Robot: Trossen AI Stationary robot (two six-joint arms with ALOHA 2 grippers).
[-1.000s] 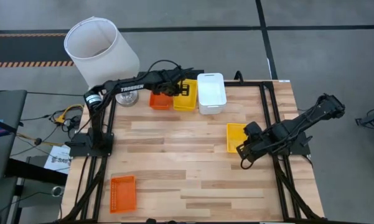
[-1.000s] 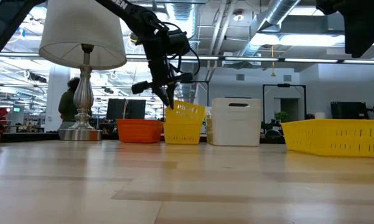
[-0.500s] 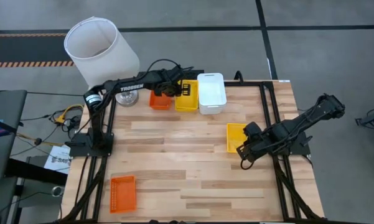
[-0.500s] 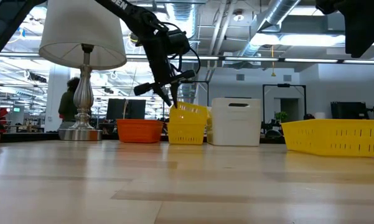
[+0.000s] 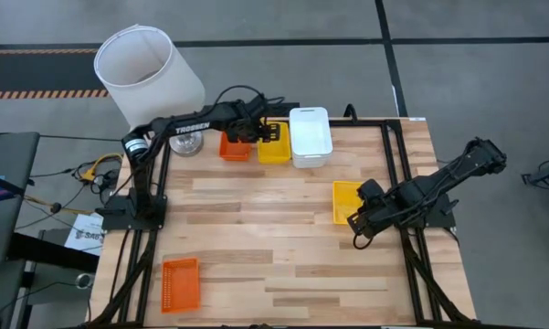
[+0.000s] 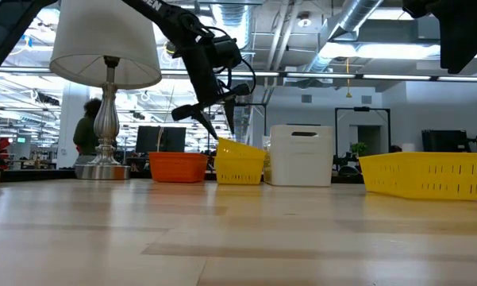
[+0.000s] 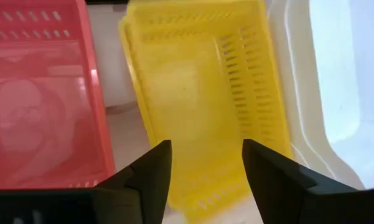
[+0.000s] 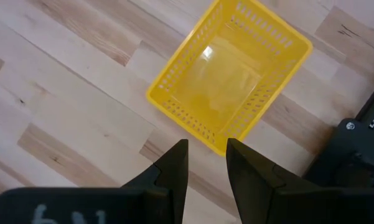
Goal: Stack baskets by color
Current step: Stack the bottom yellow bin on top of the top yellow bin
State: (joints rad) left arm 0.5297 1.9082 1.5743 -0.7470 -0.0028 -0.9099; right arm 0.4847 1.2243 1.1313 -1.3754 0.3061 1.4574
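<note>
At the table's far edge stand an orange basket (image 5: 235, 148), two nested yellow baskets (image 5: 276, 151) and a white basket (image 5: 311, 137) in a row. The upper yellow basket (image 7: 199, 81) rests slightly askew in the lower one (image 6: 240, 163). My left gripper (image 7: 206, 149) hovers open just above them (image 6: 221, 129), touching nothing. Another yellow basket (image 8: 227, 81) lies on the table at the right. My right gripper (image 8: 206, 146) hangs above its near edge (image 5: 357, 228), slightly open and empty. A second orange basket (image 5: 181, 283) lies at the near left.
A lamp with a big white shade (image 5: 146, 73) stands at the far left corner beside the orange basket, its metal foot (image 6: 103, 167) on the table. Bare wood (image 5: 256, 228) stretches across the table's middle. A person (image 6: 86, 131) stands in the room behind.
My left gripper has opened and let go of the upper yellow basket, turning a little at the wrist. The basket, held tilted above the lower yellow one before, has dropped into it and now sits nested, slightly askew.
</note>
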